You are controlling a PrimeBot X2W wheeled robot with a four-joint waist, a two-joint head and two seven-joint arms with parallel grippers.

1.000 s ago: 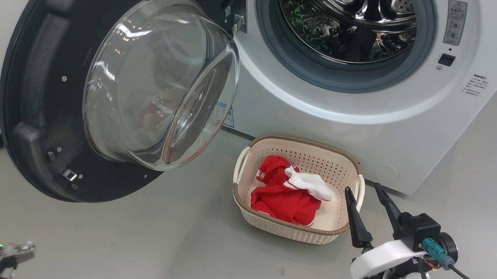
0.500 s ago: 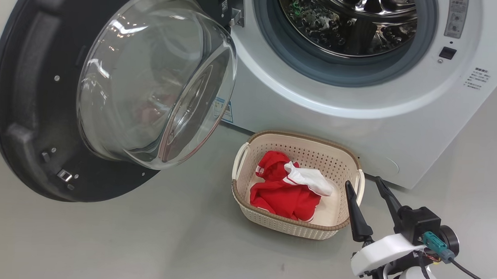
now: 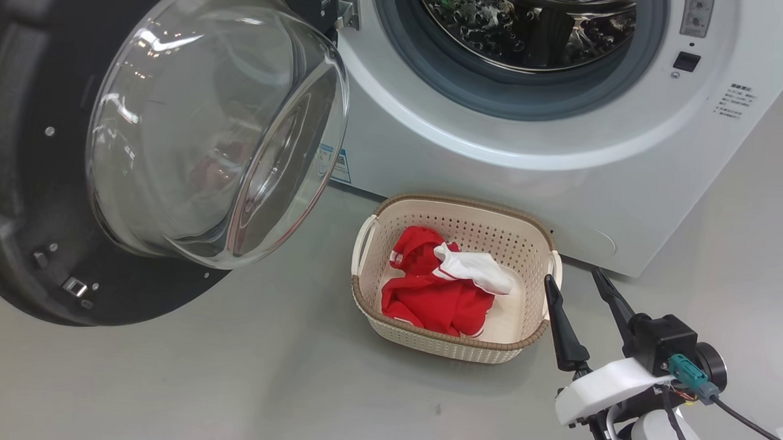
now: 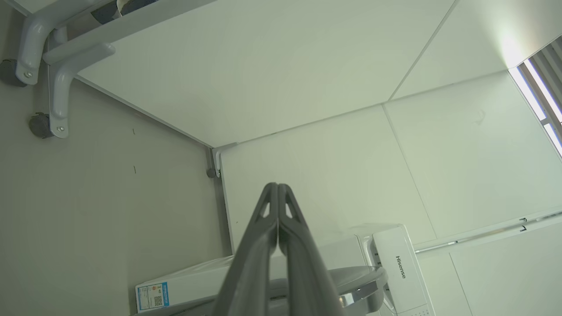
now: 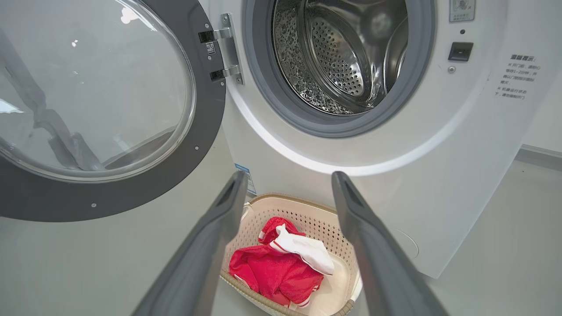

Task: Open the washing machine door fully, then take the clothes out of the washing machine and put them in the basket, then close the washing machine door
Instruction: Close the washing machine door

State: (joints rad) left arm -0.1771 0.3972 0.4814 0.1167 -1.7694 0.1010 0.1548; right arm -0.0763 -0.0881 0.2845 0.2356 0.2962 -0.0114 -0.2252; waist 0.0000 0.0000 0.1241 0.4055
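The washing machine door (image 3: 140,139) stands wide open, its glass bowl bulging toward the basket (image 3: 457,203), which holds the clothes (image 3: 428,303). The right gripper (image 3: 570,274) is spread apart and empty; the left gripper (image 4: 278,186) is pressed together.

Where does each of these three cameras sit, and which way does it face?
Head view: on the head, looking down at the washing machine door, basket and clothes; right hand lower right.
Left wrist view: on the left wrist, facing wall panels; shut left hand.
Right wrist view: on the right wrist, facing the drum and basket; open fingers.
Shared: head and right wrist both show the basket.
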